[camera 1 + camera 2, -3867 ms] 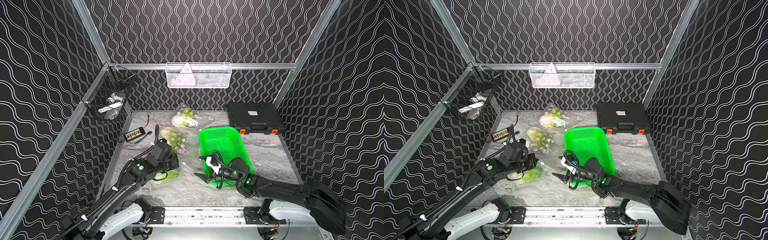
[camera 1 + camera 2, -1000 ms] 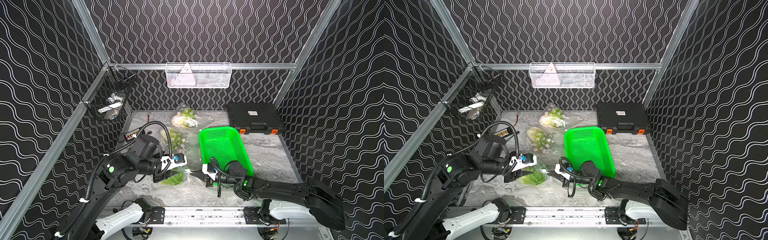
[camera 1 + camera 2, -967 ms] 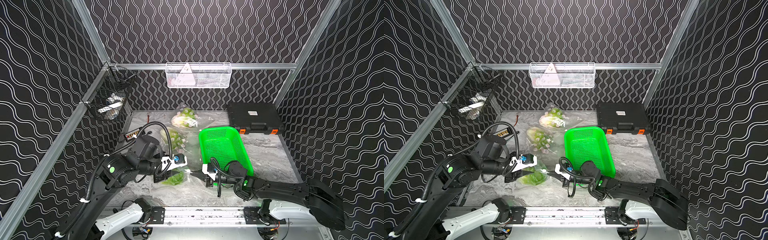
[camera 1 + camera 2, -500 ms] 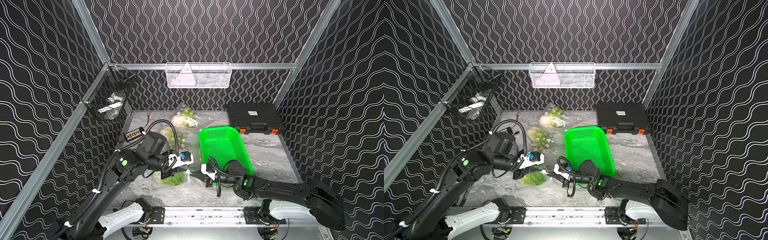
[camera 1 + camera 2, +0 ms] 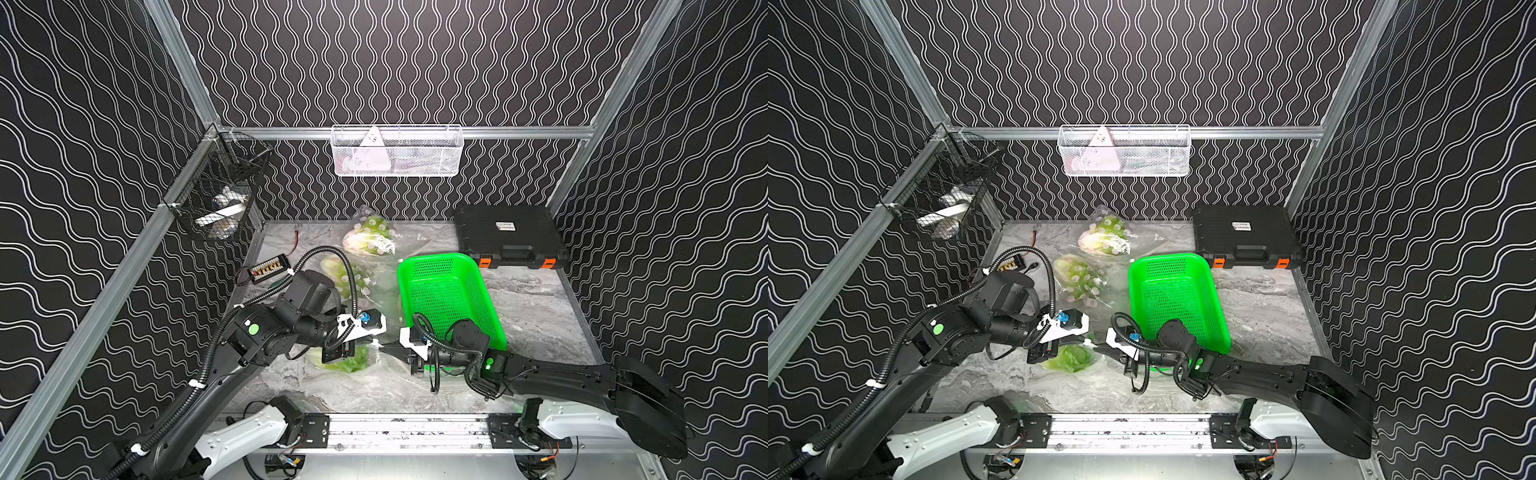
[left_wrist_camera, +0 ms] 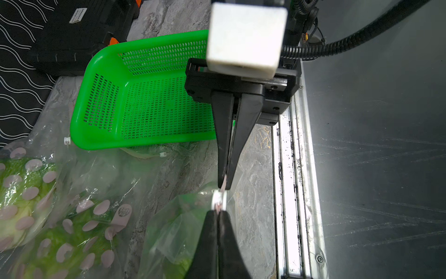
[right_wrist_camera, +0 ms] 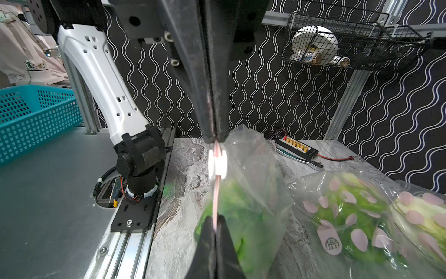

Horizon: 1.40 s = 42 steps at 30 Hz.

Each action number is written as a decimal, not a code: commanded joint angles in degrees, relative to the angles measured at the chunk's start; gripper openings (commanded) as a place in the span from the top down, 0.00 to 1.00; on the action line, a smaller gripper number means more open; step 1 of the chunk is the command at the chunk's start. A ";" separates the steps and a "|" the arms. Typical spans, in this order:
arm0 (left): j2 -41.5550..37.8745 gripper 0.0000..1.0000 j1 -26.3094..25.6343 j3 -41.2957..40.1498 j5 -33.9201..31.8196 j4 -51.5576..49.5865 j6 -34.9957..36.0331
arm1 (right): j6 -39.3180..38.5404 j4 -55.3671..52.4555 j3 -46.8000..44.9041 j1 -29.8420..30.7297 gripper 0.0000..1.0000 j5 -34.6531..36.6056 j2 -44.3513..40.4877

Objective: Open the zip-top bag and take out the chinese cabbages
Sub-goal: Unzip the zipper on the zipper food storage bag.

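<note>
Landmark: green basket (image 5: 436,255) on the marble tabletop (image 5: 540,316).

- Nearest, just off the basket's near-left corner: clear zip-top bag (image 5: 1073,359) lying on the tabletop. One chinese cabbage (image 7: 241,217) is inside, green leaves showing through the film.
- The bag's zip strip (image 7: 215,198) is held up off the tabletop, with a white slider (image 7: 217,164) on it. Whether the bag's mouth is parted cannot be told.
- left gripper (image 6: 218,213): jaws pinched together on the zip strip, on the side of the slider away from the basket.
- right gripper (image 7: 214,218): jaws pinched together on the same strip, on the basket side of the slider.
- The two sets of tips face each other, with the slider between them and close to both.
- Further back, beside the basket's left wall: second bag (image 5: 1096,291), printed with pale ovals, second cabbage (image 5: 1077,276) inside.
- Beyond the basket's far-left corner: third bag (image 5: 1125,237), same print, third cabbage (image 5: 1100,245) inside, white base showing.
- Just behind the basket's far-right corner: black case (image 5: 507,237) with orange latches.
- On the back wall, above and behind the basket: white wire basket (image 5: 397,151).
</note>
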 commanded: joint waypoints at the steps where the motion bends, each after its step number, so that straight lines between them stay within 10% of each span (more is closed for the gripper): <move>1: 0.19 1.00 -0.04 -0.70 2.21 1.36 0.11 | -0.63 1.56 0.69 0.03 1.00 -0.08 -0.24; 3: 0.54 1.00 -0.02 -0.71 2.59 1.30 0.09 | -0.75 1.23 1.00 -0.01 1.00 0.12 -0.20; 5: 0.64 1.00 -0.02 -0.70 2.69 1.00 0.28 | -0.82 2.02 0.92 0.03 0.56 0.84 -0.13; 9: -0.73 1.00 -0.04 -0.52 1.71 1.38 0.57 | -1.91 4.78 -0.70 0.03 0.37 2.04 -3.10; 42: -3.68 1.00 0.04 0.82 3.18 -0.01 1.67 | 4.13 -3.67 9.40 0.04 0.62 -3.29 -0.16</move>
